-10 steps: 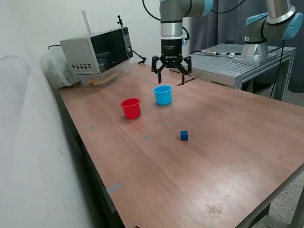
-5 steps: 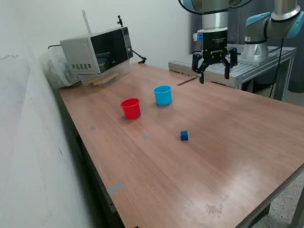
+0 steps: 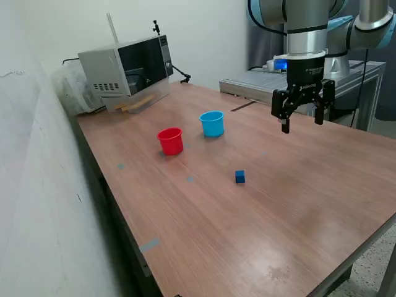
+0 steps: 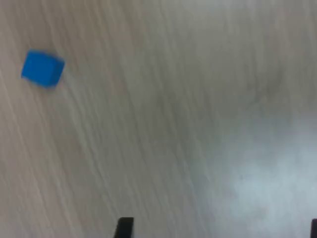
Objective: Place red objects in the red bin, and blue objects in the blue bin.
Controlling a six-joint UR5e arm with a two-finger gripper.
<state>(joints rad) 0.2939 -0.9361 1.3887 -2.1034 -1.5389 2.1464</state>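
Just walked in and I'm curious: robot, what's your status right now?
Gripper open, empty, hovering above the table. One blue cube lying loose on the wood, apart from the blue bin and red bin. Nothing in the way.

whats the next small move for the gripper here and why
Probably shift the gripper toward the exterior view's left and nearer the camera, until it is above the blue cube. The gripper is open, empty and raised off the table, well aside of the cube, which lies alone, apart from the blue bin and the red bin.
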